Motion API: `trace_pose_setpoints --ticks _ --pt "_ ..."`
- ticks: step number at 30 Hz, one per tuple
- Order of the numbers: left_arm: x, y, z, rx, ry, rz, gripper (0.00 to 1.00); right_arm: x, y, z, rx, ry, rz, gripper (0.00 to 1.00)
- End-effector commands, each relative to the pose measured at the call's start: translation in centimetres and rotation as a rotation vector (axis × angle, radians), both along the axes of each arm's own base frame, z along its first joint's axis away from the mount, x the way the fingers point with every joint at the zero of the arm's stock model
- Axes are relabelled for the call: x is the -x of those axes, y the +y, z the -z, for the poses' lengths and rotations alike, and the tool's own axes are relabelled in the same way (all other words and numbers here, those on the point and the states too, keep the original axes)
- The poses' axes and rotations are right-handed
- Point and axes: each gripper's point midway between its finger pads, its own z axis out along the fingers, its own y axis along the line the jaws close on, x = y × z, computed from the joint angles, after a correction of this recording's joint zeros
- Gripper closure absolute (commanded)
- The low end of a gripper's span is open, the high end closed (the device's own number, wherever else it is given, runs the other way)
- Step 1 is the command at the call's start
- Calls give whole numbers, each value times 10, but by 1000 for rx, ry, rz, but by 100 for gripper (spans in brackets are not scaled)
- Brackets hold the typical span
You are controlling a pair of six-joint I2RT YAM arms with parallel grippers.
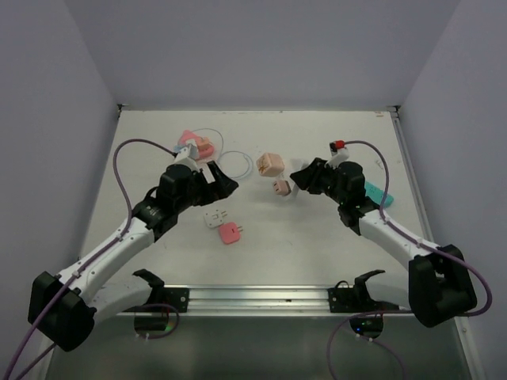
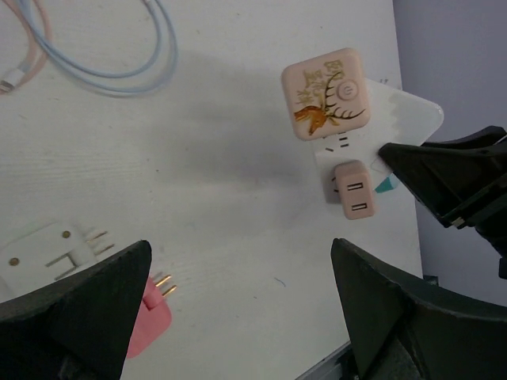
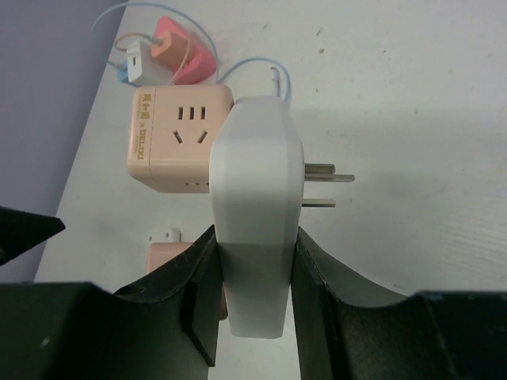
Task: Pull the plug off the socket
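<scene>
1. Right pincer: clenched on the white plug, with one black finger pressed to each flat side. The plug's lower half sits between the fingers and its rounded upper half stands out beyond their tips
2. Prongs of the white plug: three flat metal blades, bare along their whole length, pointing sideways out of the plug body and clear of the socket
3. Cube socket: peach, up in the air just beyond the held plug, on the side opposite the prongs. A slotted face is turned to the right wrist camera. One corner is hidden behind the plug, so it cannot be told whether the two touch. A deer print shows on the face seen in the left wrist view
4. Small peach adapter: two slots in its face, just beside the cube socket and near the right pincer's tip
5. Left pincer: released, jaws spread wide, grasping nothing, apart from both plug and socket
6. White adapter and pink plug: side by side on the table near one finger of the left pincer, metal prongs showing on both
7. Pale blue cable: looped on the table beyond the left pincer
8. Teal object: on the table, beside the right arm
</scene>
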Motion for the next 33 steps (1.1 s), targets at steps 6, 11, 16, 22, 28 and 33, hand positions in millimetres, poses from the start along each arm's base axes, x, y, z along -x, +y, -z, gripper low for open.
trace_pose_setpoints --ticks 6,11,16,22,28,33 --pt "2 -82 -18 238 10 71 3 24 19 -18 64 -95 30 100" --pt "4 -107 -5 273 50 89 9 36 29 -20 72 -112 24 100" --pt "10 -129 13 295 112 104 16 40 32 -22 92 -131 53 100" --pt "13 -139 30 316 156 86 30 46 39 -26 83 -145 62 100" --pt "17 -139 34 329 167 81 56 48 42 -26 76 -151 69 100" --pt "20 -135 34 352 173 68 87 50 42 -21 70 -149 73 100"
